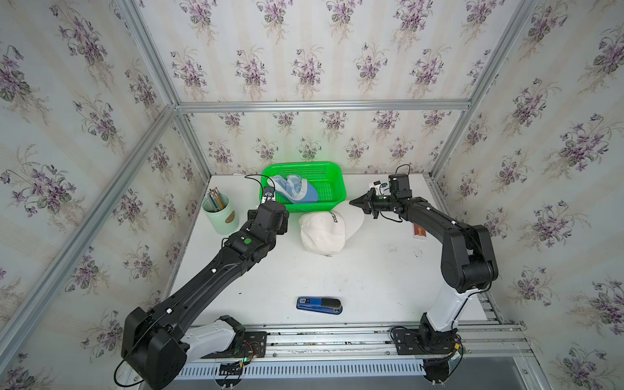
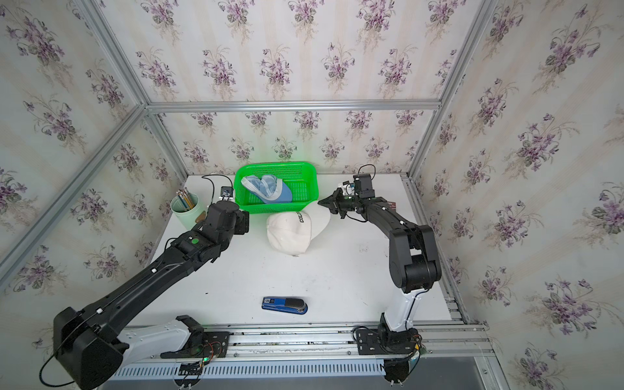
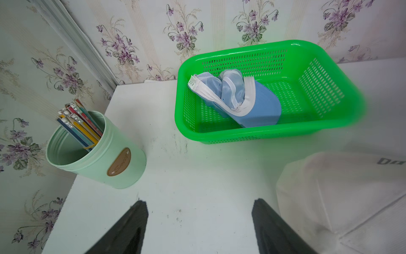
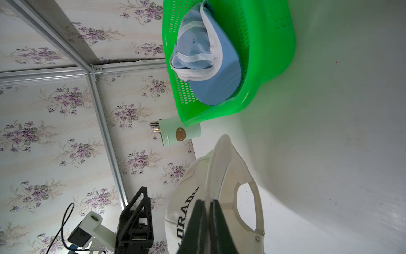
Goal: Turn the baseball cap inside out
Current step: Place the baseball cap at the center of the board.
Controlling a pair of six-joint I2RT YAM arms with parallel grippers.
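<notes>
The white baseball cap (image 1: 322, 233) with black lettering is held up off the table, in front of the green basket. Its brim points toward the back right. My right gripper (image 4: 207, 201) is shut on the edge of that brim, and in both top views the gripper (image 2: 322, 202) reaches in from the right. The rear strap opening of the cap (image 4: 222, 167) shows beside the jaws. Left of the cap (image 3: 340, 187), my left gripper (image 3: 200, 204) stands open over bare table with nothing between its fingers. In the top views its fingers are hidden under the wrist.
The green basket (image 1: 304, 167) at the back holds a light blue cap (image 1: 297, 190). A mint pencil cup (image 1: 219, 216) stands at the left edge. A blue stapler (image 1: 319, 305) lies near the front. A small red and white box (image 1: 418, 232) sits under the right arm.
</notes>
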